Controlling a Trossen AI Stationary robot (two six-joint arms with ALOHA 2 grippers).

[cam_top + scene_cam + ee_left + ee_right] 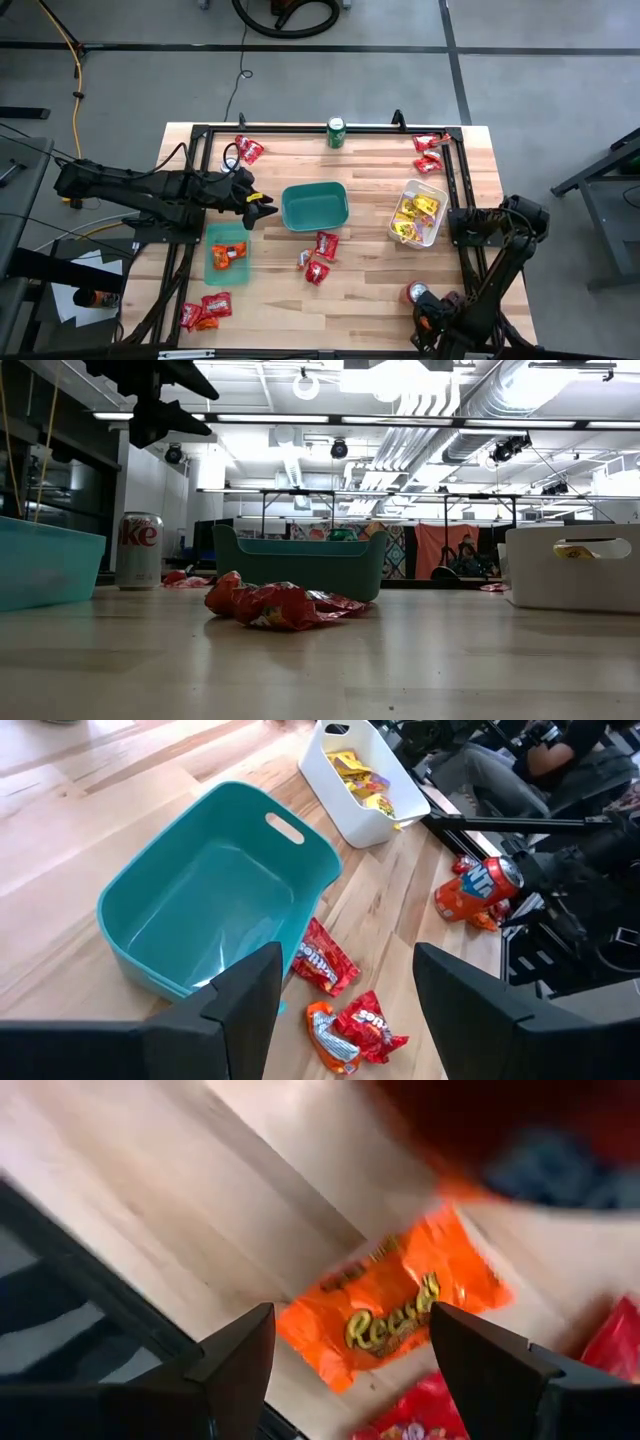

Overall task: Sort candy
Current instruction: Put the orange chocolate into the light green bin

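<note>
The left gripper is hanging over the wooden counter, just beside the big teal bin. Its jaws are standing apart with nothing between them. The teal bin is sitting in the middle of the counter with nothing inside it.

Two red candy packets and an orange one are lying on the counter just in front of the teal bin. In the left wrist view they are showing right past the two dark fingers.

A small green bin is sitting near the left gripper, and two orange candy packets are lying inside it. A white bin on the right side is holding yellow candy. More red packets are lying at the far left corner, the far right corner and the near left corner.

The right gripper is moving low at the near right corner, beside a red drink can. Its jaws are spread apart and holding nothing. In its wrist view an orange packet is lying flat on the wood between the two fingers, and they are not touching it.

A green can is standing at the far edge of the counter.
</note>
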